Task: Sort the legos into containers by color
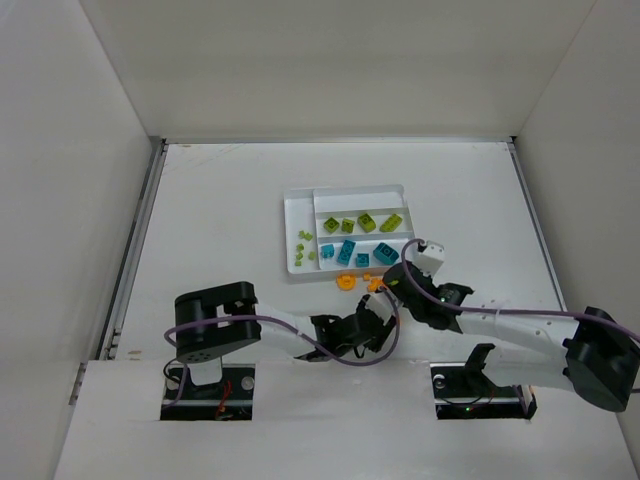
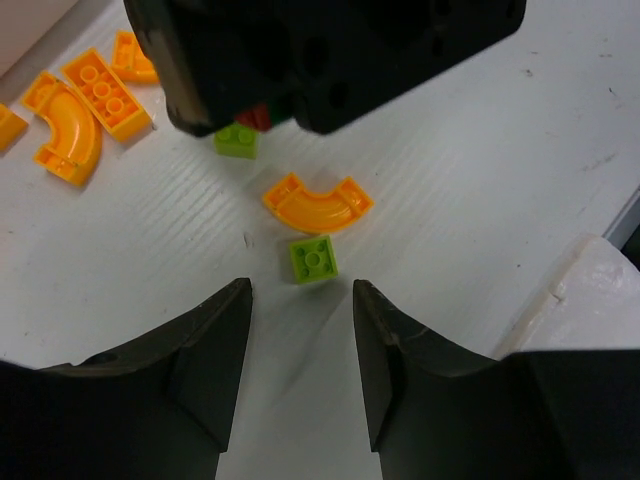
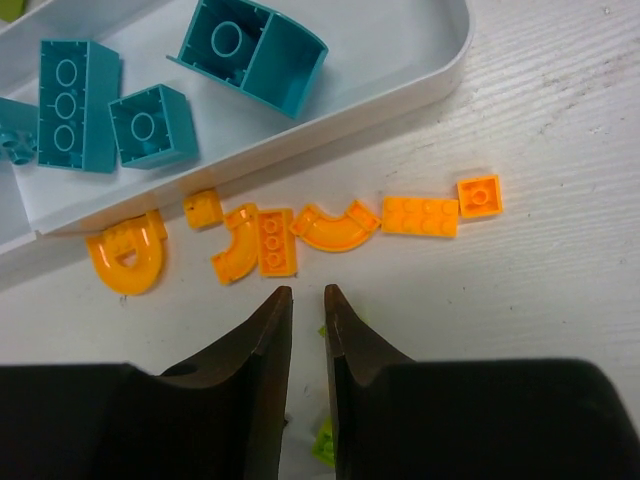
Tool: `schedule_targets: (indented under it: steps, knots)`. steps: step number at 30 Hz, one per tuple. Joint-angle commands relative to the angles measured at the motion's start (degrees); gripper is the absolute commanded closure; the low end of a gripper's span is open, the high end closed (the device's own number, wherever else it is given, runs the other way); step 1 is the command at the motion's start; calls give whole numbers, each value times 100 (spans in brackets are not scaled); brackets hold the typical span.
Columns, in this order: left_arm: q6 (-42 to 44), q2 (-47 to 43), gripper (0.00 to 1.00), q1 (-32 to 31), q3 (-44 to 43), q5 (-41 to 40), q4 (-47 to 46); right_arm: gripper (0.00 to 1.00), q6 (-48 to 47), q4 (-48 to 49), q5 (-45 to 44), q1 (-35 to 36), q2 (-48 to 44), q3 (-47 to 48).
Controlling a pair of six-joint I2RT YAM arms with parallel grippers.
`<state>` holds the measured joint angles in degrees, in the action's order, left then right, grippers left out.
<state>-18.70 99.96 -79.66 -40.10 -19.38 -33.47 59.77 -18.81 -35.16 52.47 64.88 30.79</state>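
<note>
The white tray (image 1: pixel 290 235) holds lime green legos (image 1: pixel 367 223) in one long section and teal ones (image 1: pixel 350 252) in the section nearer me. Several orange legos (image 3: pixel 335 227) lie in a row on the table just outside the tray wall (image 3: pixel 300 130). My left gripper (image 2: pixel 300 285) is open and empty, with a small lime green brick (image 2: pixel 313 259) on the table just ahead of its fingertips. An orange arch (image 2: pixel 318 204) lies beyond it. My right gripper (image 3: pixel 307 290) is slightly open and empty, low over the table beside the orange row. A green brick (image 3: pixel 325 440) shows partly under its right finger.
The right gripper's black body (image 2: pixel 330 60) hangs close over the left gripper's view, with another green brick (image 2: pixel 236 140) beneath it. Small green pieces (image 1: pixel 303 245) sit in the tray's narrow section. White walls enclose the table on three sides.
</note>
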Motion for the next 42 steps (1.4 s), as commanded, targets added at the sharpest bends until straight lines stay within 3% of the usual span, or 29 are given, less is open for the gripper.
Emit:
schedule_targets:
  steps: [1, 7, 16, 25, 32, 38, 42]
  knots:
    - [138, 58, 58, -1, -262, -233, -72, 74, 44, 264, 35, -31, -99, -46]
    - [270, 287, 60, -45, -437, -365, -19, 65, 237, 202, 96, -22, -46, -248]
    - [288, 130, 86, -80, -201, -452, -115, 62, 343, 141, 149, -22, -11, -345]
    - [51, -995, 86, -89, 836, -892, -19, 55, 290, 316, 299, 48, 332, -222]
    - [-99, -1918, 86, -2, 1346, -1358, 289, 56, 211, 562, 395, 66, 631, -161]
    - [-143, -2867, 85, 648, 1680, -1639, 376, 58, 228, 519, 396, 110, 666, -143]
    - [-301, -3447, 85, 1411, 1681, -1587, 535, 53, 263, 457, 361, 154, 622, -152]
